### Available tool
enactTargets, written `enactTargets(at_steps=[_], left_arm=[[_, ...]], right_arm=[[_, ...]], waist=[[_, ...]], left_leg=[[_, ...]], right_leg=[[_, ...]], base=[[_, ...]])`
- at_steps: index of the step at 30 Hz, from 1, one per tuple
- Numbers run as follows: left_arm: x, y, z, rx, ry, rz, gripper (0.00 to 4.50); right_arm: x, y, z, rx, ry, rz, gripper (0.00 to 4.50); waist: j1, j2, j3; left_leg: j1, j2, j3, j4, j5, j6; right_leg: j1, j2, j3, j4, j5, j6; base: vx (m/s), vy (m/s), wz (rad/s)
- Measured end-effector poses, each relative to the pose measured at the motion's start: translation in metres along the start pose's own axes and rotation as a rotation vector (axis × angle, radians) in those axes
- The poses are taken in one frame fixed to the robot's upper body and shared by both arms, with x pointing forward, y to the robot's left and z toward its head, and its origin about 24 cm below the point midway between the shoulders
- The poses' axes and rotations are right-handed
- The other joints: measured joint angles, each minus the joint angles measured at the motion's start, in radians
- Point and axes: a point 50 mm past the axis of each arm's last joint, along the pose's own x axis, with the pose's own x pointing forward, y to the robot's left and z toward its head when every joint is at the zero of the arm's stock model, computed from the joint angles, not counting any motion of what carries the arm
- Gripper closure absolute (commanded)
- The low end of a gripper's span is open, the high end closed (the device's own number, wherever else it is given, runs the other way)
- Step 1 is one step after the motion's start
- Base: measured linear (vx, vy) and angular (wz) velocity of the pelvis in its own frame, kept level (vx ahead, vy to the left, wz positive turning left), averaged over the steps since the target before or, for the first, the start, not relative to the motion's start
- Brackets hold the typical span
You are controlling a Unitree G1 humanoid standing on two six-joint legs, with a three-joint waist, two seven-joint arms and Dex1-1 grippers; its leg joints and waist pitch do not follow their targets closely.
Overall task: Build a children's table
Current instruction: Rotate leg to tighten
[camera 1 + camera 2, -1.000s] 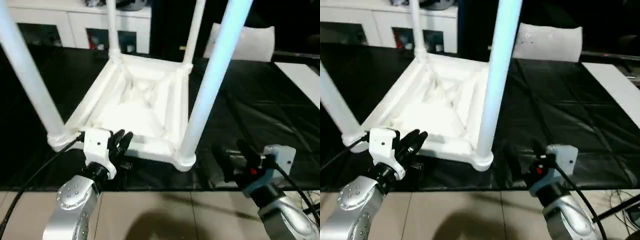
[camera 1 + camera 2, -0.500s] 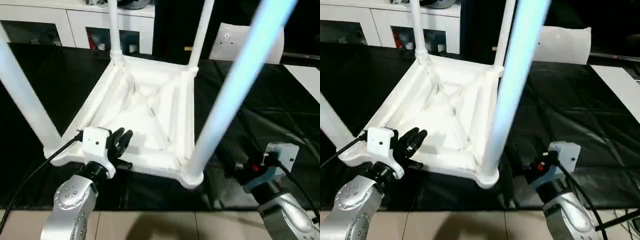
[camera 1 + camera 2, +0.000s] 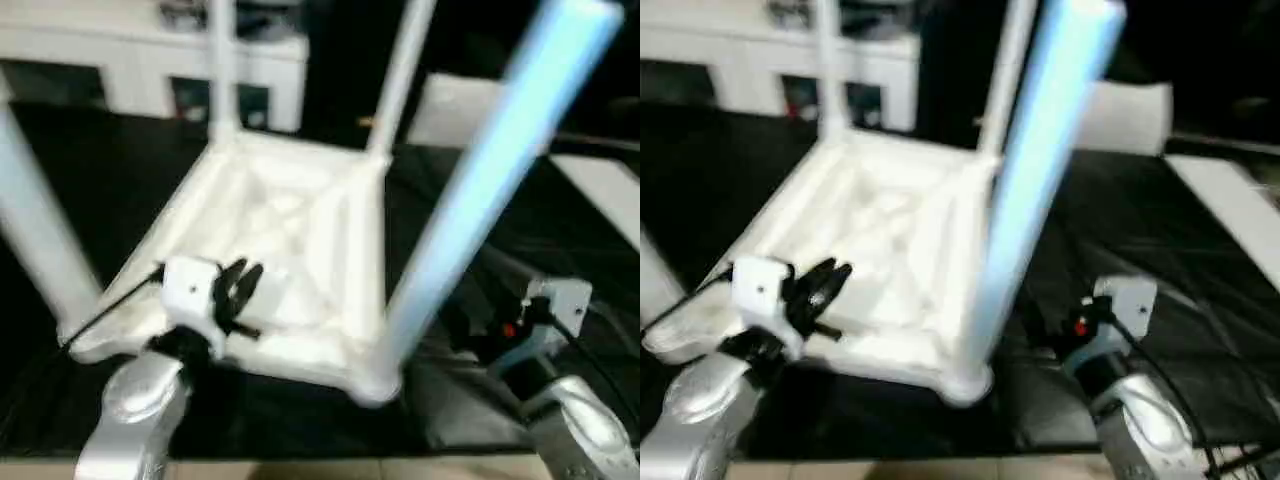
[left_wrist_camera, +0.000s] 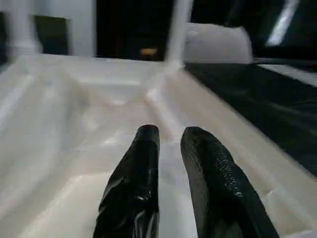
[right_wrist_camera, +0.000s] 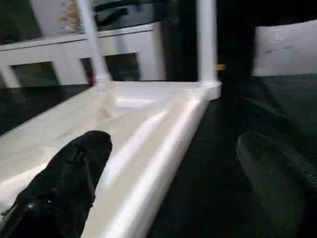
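The children's table (image 3: 290, 215) lies upside down on the black cloth, ribbed underside up. All of its legs stand in the corner sockets: the near right leg (image 3: 480, 190), the near left leg (image 3: 35, 235) and two far legs (image 3: 222, 70). My left gripper (image 3: 240, 285) reaches over the near rim, its fingers (image 4: 143, 163) a narrow gap apart with nothing between them, just above the underside. My right gripper (image 3: 1035, 325) hangs wide open and empty over the cloth, beside the near right corner and the table's side rim (image 5: 163, 144).
The black cloth (image 3: 560, 250) covers the work surface around the table. White cabinets (image 3: 120, 60) stand along the back. A white panel (image 3: 440, 105) leans at the back right, and a pale surface (image 3: 610, 190) lies at the far right.
The whole picture has shifted with the camera. My left gripper now reaches a little further over the table's near rim. Neither gripper's opening has changed.
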Motion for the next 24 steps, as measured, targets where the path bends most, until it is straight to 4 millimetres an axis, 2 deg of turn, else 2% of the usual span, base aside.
enactTargets(at_steps=[1,2,3,4,7,10,14,17,21,22,24], left_arm=[[0.001,-0.006,-0.001,-0.005,0.002,-0.032,3.51],[0.002,-0.007,-0.001,-0.006,0.001,-0.057,3.51],[0.002,-0.007,0.001,0.0,-0.004,-0.067,3.51],[0.001,-0.006,0.002,0.008,-0.003,-0.086,3.51],[-0.002,-0.005,0.002,0.002,0.0,-0.169,3.34],[0.001,-0.009,0.005,0.025,0.012,-0.282,3.34],[0.009,-0.015,0.005,0.087,0.092,-0.511,3.34],[0.013,-0.018,0.002,0.092,0.131,-0.596,3.08],[0.023,-0.015,0.003,0.149,0.206,-0.728,2.89],[0.023,-0.013,0.004,0.16,0.224,-0.753,2.64],[0.022,-0.013,0.0,0.158,0.254,-0.783,2.55]], right_arm=[[-0.001,-0.002,0.001,-0.004,-0.001,-0.01,0.0],[-0.001,-0.002,0.0,-0.004,0.001,-0.015,0.0],[0.0,-0.002,0.001,-0.008,0.0,-0.014,0.0],[0.002,-0.001,-0.002,-0.007,0.007,-0.013,0.0],[0.005,0.001,-0.005,-0.002,0.017,-0.009,0.0],[0.004,-0.002,-0.006,-0.013,0.03,-0.008,0.0],[0.001,-0.01,-0.008,-0.078,0.078,0.032,0.0],[-0.001,-0.014,-0.01,-0.095,0.101,0.043,0.0],[-0.009,-0.028,-0.009,-0.18,0.18,0.109,0.0],[-0.012,-0.031,-0.009,-0.191,0.198,0.123,0.0],[-0.015,-0.033,-0.01,-0.202,0.217,0.143,0.0]], waist=[[0.014,0.008,0.007],[0.026,0.015,0.01],[0.03,0.033,0.01],[0.037,0.048,0.009],[0.041,0.044,0.012],[0.039,0.046,0.017],[0.032,0.045,0.021],[0.025,0.045,0.022],[0.026,0.046,0.024],[0.027,0.047,0.024],[0.026,0.048,0.023]], left_leg=[[-0.025,-0.001,-0.007,0.039,0.015,-0.001],[-0.055,-0.002,-0.009,0.019,0.047,-0.046],[-0.068,0.013,-0.009,-0.049,0.084,-0.072],[-0.076,0.026,-0.012,-0.052,0.108,-0.114],[-0.088,0.031,-0.011,-0.057,0.115,-0.115],[-0.089,0.031,-0.003,-0.06,0.115,-0.107],[-0.079,0.036,0.02,-0.074,0.12,-0.112],[-0.08,0.039,0.022,-0.077,0.124,-0.116],[-0.08,0.041,0.023,-0.081,0.13,-0.116],[-0.08,0.041,0.024,-0.081,0.13,-0.117],[-0.08,0.042,0.026,-0.085,0.132,-0.116]], right_leg=[[0.016,0.006,0.002,-0.016,0.007,-0.003],[0.024,0.009,0.0,-0.023,0.011,-0.003],[0.029,0.022,-0.007,-0.024,0.011,-0.003],[0.029,0.029,-0.013,-0.019,0.01,-0.003],[0.021,0.029,-0.018,-0.038,0.026,-0.001],[0.026,0.025,-0.016,-0.046,0.035,0.0],[0.029,0.019,-0.013,-0.049,0.04,0.001],[0.026,0.019,-0.015,-0.049,0.043,0.004],[0.025,0.02,-0.015,-0.048,0.044,0.003],[0.024,0.02,-0.016,-0.048,0.044,0.003],[0.022,0.02,-0.015,-0.049,0.043,0.003]], base=[[0.0,0.0,0.0],[0.0,0.0,0.0],[0.0,0.0,0.0],[0.0,0.0,0.0],[0.0,0.0,0.0],[-0.042,0.021,0.0],[-0.033,0.008,0.01],[0.0,0.0,0.0],[0.0,0.0,0.0],[0.0,0.0,0.0],[0.0,0.0,0.0]])
